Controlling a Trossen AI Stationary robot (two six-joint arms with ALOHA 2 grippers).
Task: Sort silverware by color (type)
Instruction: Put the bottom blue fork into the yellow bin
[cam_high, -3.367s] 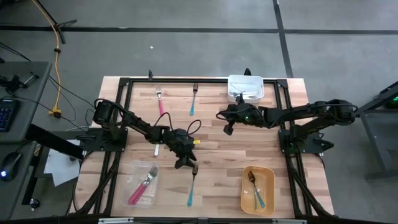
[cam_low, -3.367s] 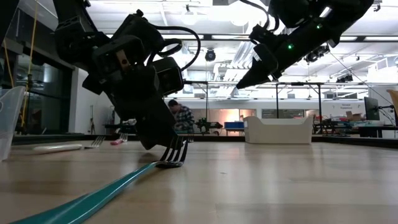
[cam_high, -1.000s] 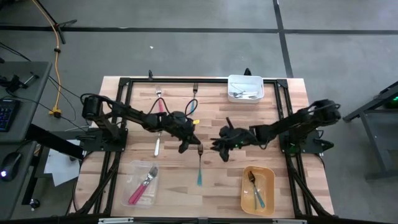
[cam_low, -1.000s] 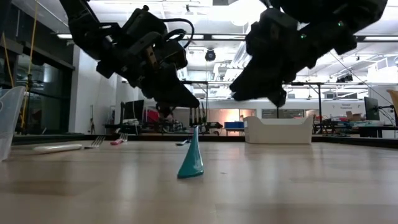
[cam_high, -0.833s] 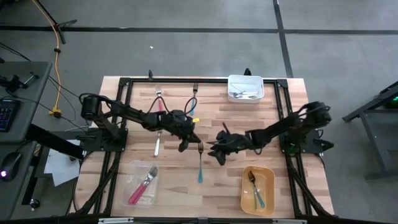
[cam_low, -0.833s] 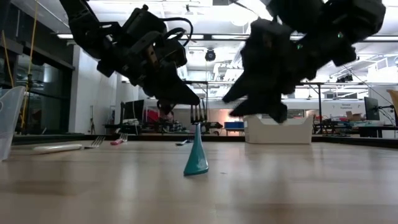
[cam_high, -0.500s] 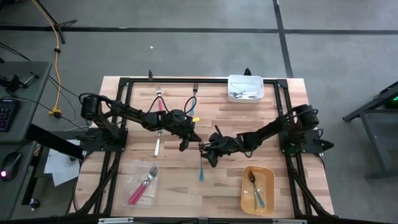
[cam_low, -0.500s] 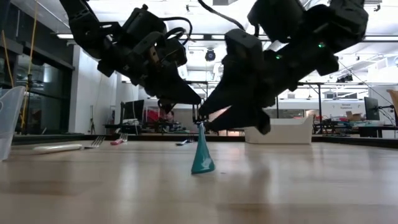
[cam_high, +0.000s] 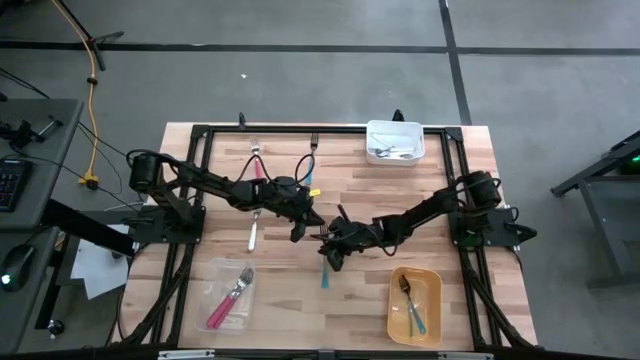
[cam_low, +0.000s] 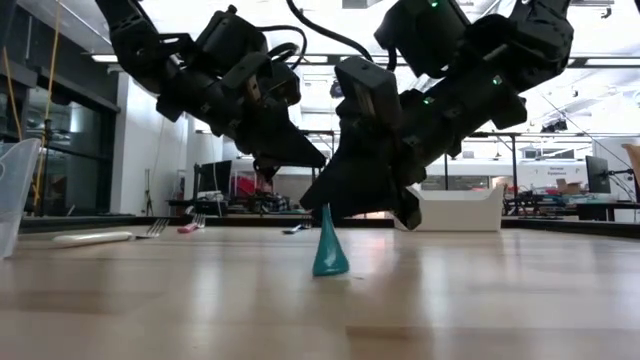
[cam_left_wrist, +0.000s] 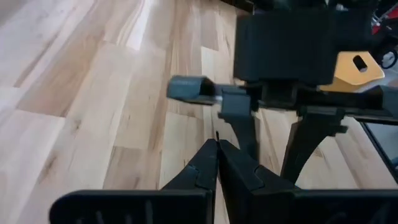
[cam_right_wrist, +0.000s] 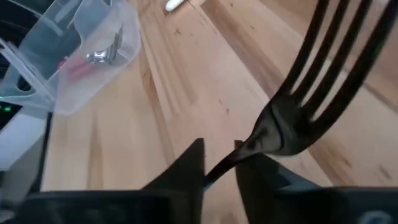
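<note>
Presently, bench (cam_high: 470, 300): wooden top carrying all containers and loose silverware; both arms meet near its middle.
Containers: clear container (cam_high: 228, 292) at the near left with pink-handled pieces inside; yellow container (cam_high: 414, 302) at the near right with teal-handled pieces inside; white container (cam_high: 395, 140) at the far right edge with pieces inside.
Loose silverware: pink-handled fork (cam_high: 257, 160) and second teal fork (cam_high: 310, 160) at the far edge; white-handled utensil (cam_high: 252, 235) left of centre. All lie well apart from the handover point.
Task item: teal-handled fork (cam_low: 327, 245), raised at the head, handle tip resting on the bench. Long axis runs from the tines near the bench centre toward the near edge.
Left gripper (cam_high: 300, 228): jaws pressed together at the tine end of the fork; the low view places them just above it.
Right gripper (cam_right_wrist: 217, 163): jaws closing in around the fork neck just below the tines; whether they already pinch it cannot be told.
Key relation: the fork sits between the two grippers, left above and right beside it; the right arm is nearer the yellow container.
Judgement: a handover to the right arm appears under way.
Obstruction: none visible between the fork and the yellow container.
</note>
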